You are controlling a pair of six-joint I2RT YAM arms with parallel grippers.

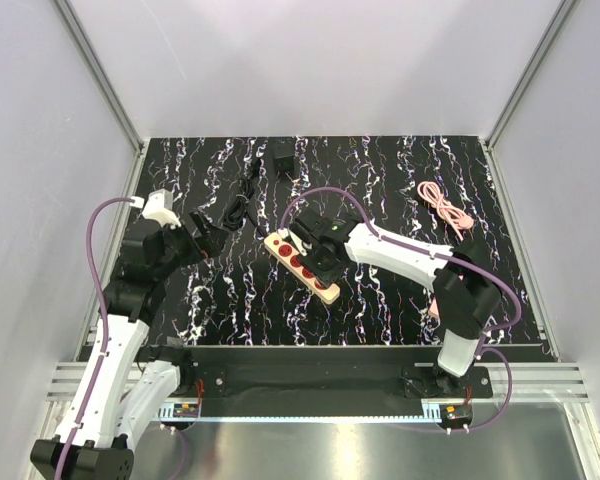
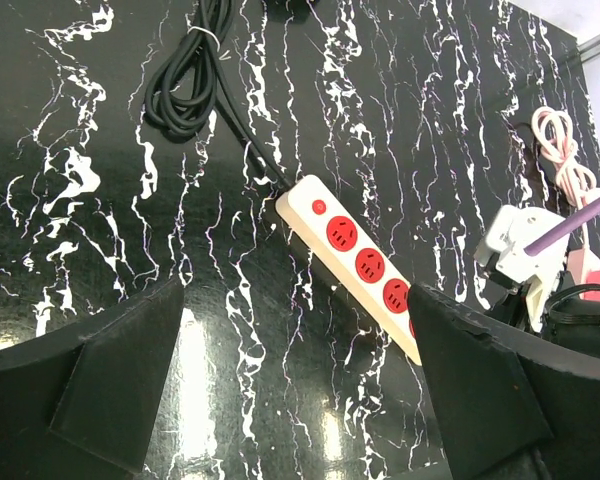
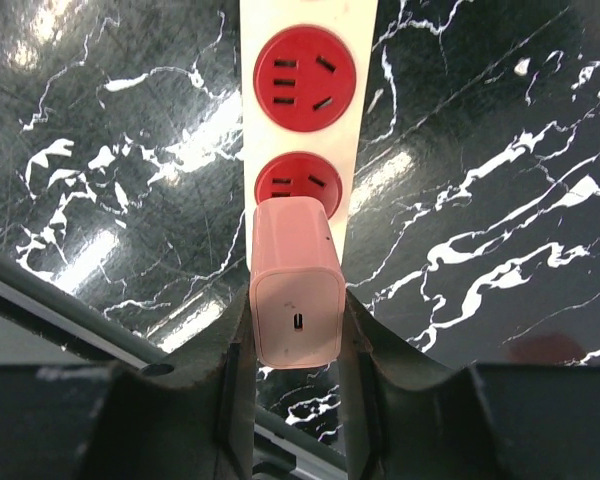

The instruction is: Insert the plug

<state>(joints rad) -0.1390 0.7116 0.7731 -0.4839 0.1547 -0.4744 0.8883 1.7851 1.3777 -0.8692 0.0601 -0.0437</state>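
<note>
**Right arm lining the plug up over the strip, not seated yet**

Right gripper [image 3: 296, 352] is clamped on the plug [image 3: 295, 275], a pale pink boxy adapter with a small port on the face toward the wrist camera; one finger on each side of it. The plug sits over the cream power strip [image 3: 305, 135], its front edge covering the near part of one red socket [image 3: 298, 178], with another free socket beyond. Can't see the prongs, so can't tell if they're in the slots. The strip lies diagonally around the middle of the table [image 1: 400, 180].

Left gripper [image 2: 298, 300] has its jaws wide apart and nothing in them, near the table's left edge, well apart from the strip.

Step looks like final alignment and push-in. The next move likely needs the prongs square to the slots and then a straight press. The strip is unbraced and may slide.

A black adapter [image 1: 282, 158] is at the far edge and a pink cable [image 1: 445, 205] is toward the right edge.
</note>
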